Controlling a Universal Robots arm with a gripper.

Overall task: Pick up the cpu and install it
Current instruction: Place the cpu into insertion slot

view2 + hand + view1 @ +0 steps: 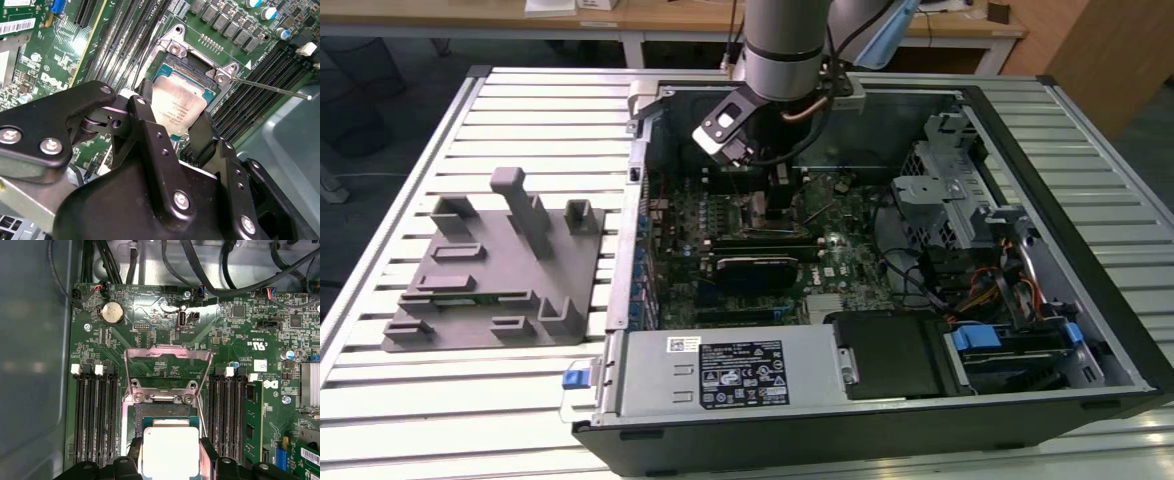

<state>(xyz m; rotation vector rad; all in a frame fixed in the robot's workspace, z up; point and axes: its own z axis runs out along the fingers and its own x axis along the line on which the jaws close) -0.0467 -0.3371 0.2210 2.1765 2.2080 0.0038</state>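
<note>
The gripper (171, 110) clamps the cpu (181, 102) by two opposite edges, at the open socket (192, 67).
In the exterior view the arm (781, 50) reaches into the computer case (881, 442) near its twelve o'clock wall, with the grey tray (480, 270) outside at nine o'clock. The socket's metal cover (167, 365) stands flipped up. The memory slots (95, 415) run close along two sides of the socket, and its thin lever (270, 88) is swung clear.

a robotics lab or workshop: an open computer case (854, 440) lies on a slatted metal table (520, 110), its motherboard (854, 265) bared, with a robot arm (783, 45) reaching in from above. a grey fixture tray (480, 280) sits beside the case on the exterior view's left, and wooden desks (680, 18) stand beyond it.
</note>
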